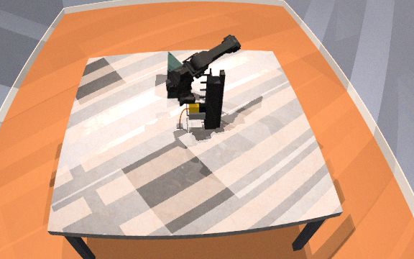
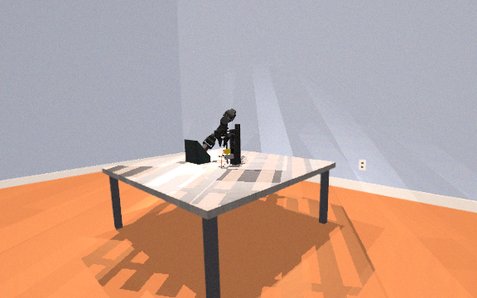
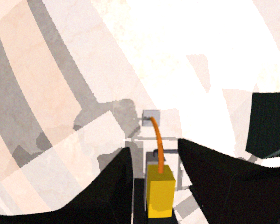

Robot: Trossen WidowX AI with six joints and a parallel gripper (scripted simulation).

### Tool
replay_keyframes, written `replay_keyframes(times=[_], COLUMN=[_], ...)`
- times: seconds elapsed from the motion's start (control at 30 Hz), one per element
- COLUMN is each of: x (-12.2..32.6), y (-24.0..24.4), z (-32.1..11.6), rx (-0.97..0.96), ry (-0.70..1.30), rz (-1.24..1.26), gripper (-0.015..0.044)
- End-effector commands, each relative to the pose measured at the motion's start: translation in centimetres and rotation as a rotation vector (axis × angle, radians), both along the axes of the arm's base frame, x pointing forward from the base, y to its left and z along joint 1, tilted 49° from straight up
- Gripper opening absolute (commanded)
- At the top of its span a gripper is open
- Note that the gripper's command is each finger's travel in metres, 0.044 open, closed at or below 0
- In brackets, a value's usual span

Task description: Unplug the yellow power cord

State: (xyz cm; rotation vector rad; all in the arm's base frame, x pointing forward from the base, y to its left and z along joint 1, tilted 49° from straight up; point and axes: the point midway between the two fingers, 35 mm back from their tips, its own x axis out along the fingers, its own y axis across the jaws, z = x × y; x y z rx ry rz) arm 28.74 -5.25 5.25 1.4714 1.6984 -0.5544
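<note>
The yellow plug (image 1: pixel 193 108) (image 2: pixel 226 151) (image 3: pixel 160 192) sits in the lowest socket of the black power strip (image 1: pixel 214 101) (image 2: pixel 237 142), which stands upright on the table. Its orange cord (image 1: pixel 182 116) (image 3: pixel 157 144) curves down to a small grey end piece (image 1: pixel 180 126) (image 3: pixel 148 116) on the table top. My gripper (image 1: pixel 188 101) (image 3: pixel 154 148) reaches down from above. Its fingers stand partly open on either side of the plug, with a small gap on each side in the wrist view.
A dark green wedge-shaped stand (image 1: pixel 172 61) (image 2: pixel 195 152) (image 3: pixel 267 125) stands behind the arm. Other black pegs (image 1: pixel 203 88) stick out of the strip above the plug. The striped table (image 1: pixel 157 187) is wide around the strip.
</note>
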Motion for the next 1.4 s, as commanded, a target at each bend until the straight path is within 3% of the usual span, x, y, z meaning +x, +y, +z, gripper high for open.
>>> replay_keyframes(times=[0.0, 1.37], x=[-1.5, -1.9], y=[2.3, 4.9], z=[-1.2, 1.8], rx=[0.182, 0.184], ry=[0.175, 0.176], rz=[-0.079, -0.079], gripper=[0.0160, 0.0160])
